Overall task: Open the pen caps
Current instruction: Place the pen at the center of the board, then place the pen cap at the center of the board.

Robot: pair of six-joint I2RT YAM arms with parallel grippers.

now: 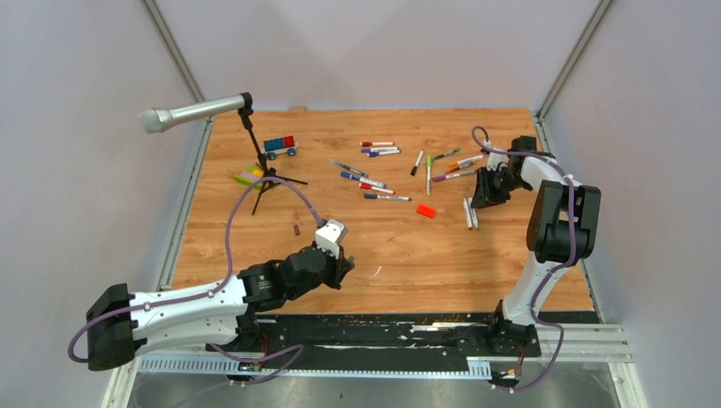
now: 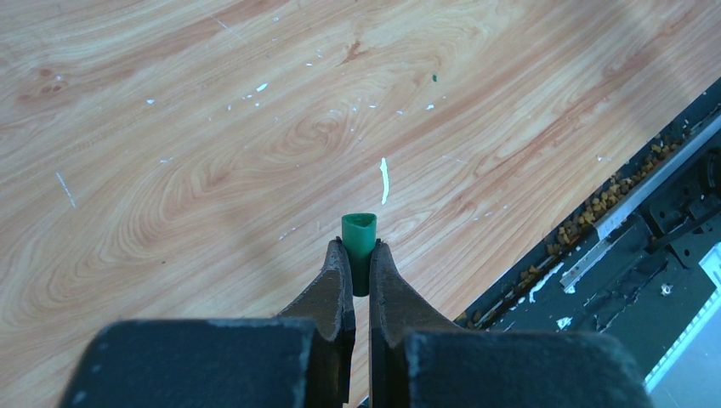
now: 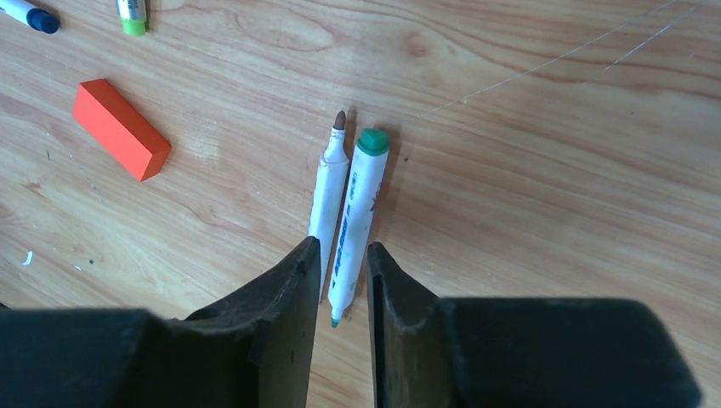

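My left gripper (image 2: 357, 246) is shut on a green pen cap (image 2: 359, 228), whose open end sticks out past the fingertips, a little above the wood table. In the top view it (image 1: 347, 262) is near the front middle. My right gripper (image 3: 340, 251) is open, above two uncapped pens lying side by side: a green pen (image 3: 357, 212) and a brown-tipped pen (image 3: 326, 191). In the top view it (image 1: 479, 201) is at the right, by those pens (image 1: 468, 212). Several capped pens (image 1: 378, 151) lie scattered across the far middle. A brown cap (image 1: 296, 229) lies on the table.
An orange-red block (image 3: 119, 127) lies left of the two pens, also in the top view (image 1: 426, 211). A grey microphone (image 1: 191, 112) on a black tripod and toy bricks (image 1: 281, 146) stand at the far left. A black rail (image 2: 646, 238) runs along the front edge.
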